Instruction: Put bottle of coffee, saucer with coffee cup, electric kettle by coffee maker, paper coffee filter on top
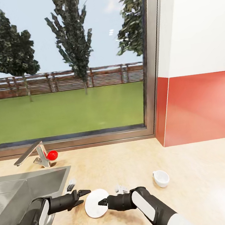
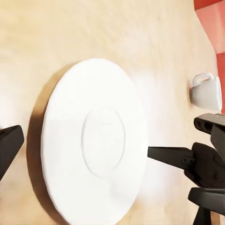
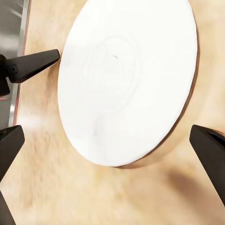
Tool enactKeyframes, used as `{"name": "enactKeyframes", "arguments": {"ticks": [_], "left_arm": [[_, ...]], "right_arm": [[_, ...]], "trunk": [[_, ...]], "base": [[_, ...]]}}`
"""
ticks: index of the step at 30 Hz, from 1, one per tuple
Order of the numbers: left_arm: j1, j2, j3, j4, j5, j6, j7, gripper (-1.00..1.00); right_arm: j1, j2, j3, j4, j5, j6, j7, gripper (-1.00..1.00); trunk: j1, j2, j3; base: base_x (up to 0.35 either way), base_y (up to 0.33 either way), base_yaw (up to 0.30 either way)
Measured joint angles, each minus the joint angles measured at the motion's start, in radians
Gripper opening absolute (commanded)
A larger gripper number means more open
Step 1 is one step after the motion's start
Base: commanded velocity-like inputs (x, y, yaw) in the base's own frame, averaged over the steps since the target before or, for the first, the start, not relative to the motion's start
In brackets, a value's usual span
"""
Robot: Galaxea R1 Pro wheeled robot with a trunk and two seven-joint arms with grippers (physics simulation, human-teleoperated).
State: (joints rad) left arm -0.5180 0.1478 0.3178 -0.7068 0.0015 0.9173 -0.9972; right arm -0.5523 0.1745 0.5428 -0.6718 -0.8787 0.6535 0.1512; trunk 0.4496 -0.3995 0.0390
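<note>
Sink (image 1: 17,194) sits at the worktop's (image 1: 132,162) left end. Left gripper (image 1: 81,197) and right gripper (image 1: 102,202), both spread wide, hover at opposite sides of the saucer (image 1: 95,203) near the front edge, holding nothing. Cup (image 1: 161,178) stands further right, well apart.

We can read no text, label, brand, number or sign here; the saucer (image 1: 96,203) and the coffee cup (image 1: 161,178) are plain white.
</note>
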Motion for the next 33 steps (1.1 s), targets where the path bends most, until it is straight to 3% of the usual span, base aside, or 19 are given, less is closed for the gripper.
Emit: {"name": "enactKeyframes", "arguments": {"ticks": [5,14,19,23,33], "left_arm": [[0.000,0.001,0.001,0.001,-0.002,0.000,0.000,1.00],[0.000,0.004,0.036,-0.001,-0.003,-0.003,0.000,1.00],[0.000,0.005,0.110,-0.001,-0.011,-0.028,0.004,1.00],[0.000,0.001,0.113,0.001,-0.012,-0.065,0.007,1.00],[0.000,-0.009,0.111,0.018,-0.012,-0.077,0.024,1.00]], "right_arm": [[0.000,0.000,0.000,0.000,0.000,0.000,0.000,1.00],[0.000,0.000,0.000,0.000,0.000,0.000,0.000,1.00],[0.001,0.000,0.000,0.000,-0.001,-0.001,0.000,1.00],[0.001,0.000,0.000,0.000,0.000,0.000,0.000,1.00],[0.006,0.000,0.000,0.000,-0.001,0.000,0.000,1.00]], "trunk": [[0.000,0.000,0.000],[0.000,0.000,0.000],[0.000,0.000,0.000],[0.000,0.000,0.000],[0.000,0.000,0.000]], "base": [[0.000,0.000,0.000],[0.000,0.000,0.000],[0.000,0.000,0.000],[0.000,0.000,0.000],[0.000,0.000,0.000]]}}
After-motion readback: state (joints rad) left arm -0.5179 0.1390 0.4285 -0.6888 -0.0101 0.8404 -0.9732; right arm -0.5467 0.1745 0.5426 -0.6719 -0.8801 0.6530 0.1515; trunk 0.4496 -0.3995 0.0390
